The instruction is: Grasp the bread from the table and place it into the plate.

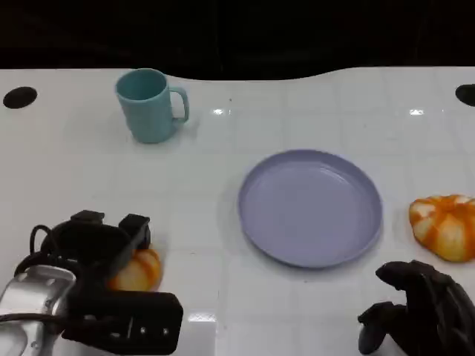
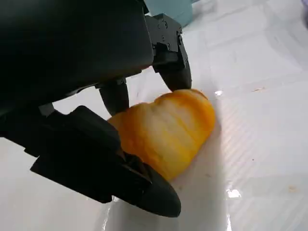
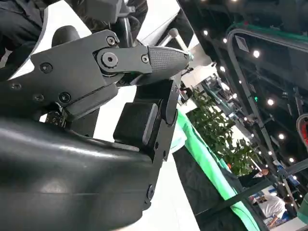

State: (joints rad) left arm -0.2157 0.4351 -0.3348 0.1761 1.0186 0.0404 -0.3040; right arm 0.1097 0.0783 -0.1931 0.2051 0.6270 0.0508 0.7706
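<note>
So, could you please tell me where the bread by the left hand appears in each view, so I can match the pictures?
Head view: the bread lies at the lower left of the table, partly behind the left hand.
Left wrist view: the bread sits mid-picture, between the hand's fingers.
Right wrist view: I cannot find it there.
Shared landmark: the teal mug, whose base edge shows beyond the fingers.

A white table (image 1: 223,185) carries a teal mug (image 1: 148,104), a lavender plate (image 1: 310,208) (nothing on it) and two orange breads (image 1: 445,226) (image 1: 137,271).
</note>
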